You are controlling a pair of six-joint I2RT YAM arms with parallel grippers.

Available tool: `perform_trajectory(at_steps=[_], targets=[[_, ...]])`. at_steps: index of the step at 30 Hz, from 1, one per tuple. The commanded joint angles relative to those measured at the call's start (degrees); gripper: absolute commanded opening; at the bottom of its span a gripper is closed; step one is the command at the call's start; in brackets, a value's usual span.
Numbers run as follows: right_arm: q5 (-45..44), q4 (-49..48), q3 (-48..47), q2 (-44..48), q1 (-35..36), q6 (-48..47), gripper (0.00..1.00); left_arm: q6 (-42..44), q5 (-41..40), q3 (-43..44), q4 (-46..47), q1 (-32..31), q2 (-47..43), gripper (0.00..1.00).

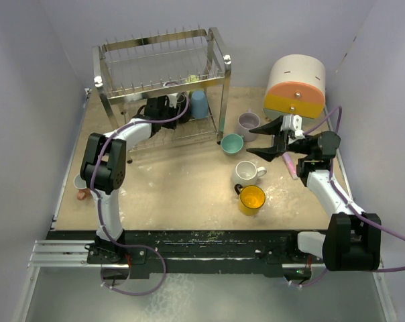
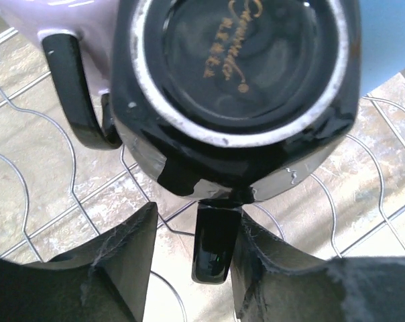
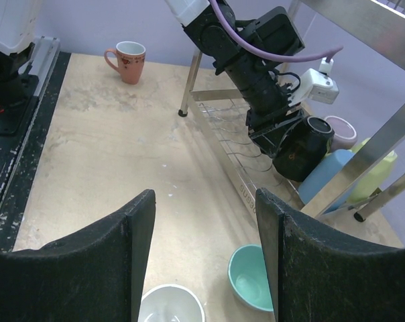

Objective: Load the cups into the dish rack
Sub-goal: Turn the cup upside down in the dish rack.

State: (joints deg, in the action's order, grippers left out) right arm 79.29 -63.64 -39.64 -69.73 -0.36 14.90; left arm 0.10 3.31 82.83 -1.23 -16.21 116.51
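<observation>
The black mug (image 2: 236,74) sits on the lower tier of the dish rack (image 1: 163,85), toward the tabletop's (image 1: 176,188) far-left corner. It is bottom up and tipped. Its base, with gold lettering, faces the left gripper (image 2: 197,221), and its long axis runs roughly along that gripper's line, mouth pointing away. The handle (image 2: 212,248) points back between the jaws, which are parted: there is a clear gap at 1 finger, and the other lies just beside the handle. A blue cup (image 1: 199,104) is next to it in the same tier.

The right gripper (image 3: 204,198) hovers right of the tabletop's middle, jaws wide apart. Near it 4 cups stand mouth up: the lilac cup (image 1: 248,122), teal cup (image 1: 231,143), white cup (image 1: 248,172) and yellow cup (image 1: 251,199). A pink cup (image 3: 127,59) stands upright near the left edge.
</observation>
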Motion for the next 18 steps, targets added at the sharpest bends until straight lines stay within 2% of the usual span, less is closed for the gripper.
perform_trajectory(at_steps=[1,6,12,18], targets=[[1.0,-1.2,-2.8,0.8,0.1,-0.7,0.63,-1.5,-5.4,2.6,6.7,0.7,-4.8,0.5],[1.1,-1.0,-2.9,1.0,0.2,-0.8,0.63,-5.8,-4.5,-0.5,7.7,0.7,-7.5,0.55],[1.2,-0.8,-3.0,1.3,0.2,-0.9,0.63,-8.3,-3.1,-4.0,8.7,0.8,-9.5,0.54],[1.3,-0.6,-3.1,1.4,0.2,-0.9,0.64,-9.4,-5.8,-5.8,8.7,0.8,-10.2,0.37]])
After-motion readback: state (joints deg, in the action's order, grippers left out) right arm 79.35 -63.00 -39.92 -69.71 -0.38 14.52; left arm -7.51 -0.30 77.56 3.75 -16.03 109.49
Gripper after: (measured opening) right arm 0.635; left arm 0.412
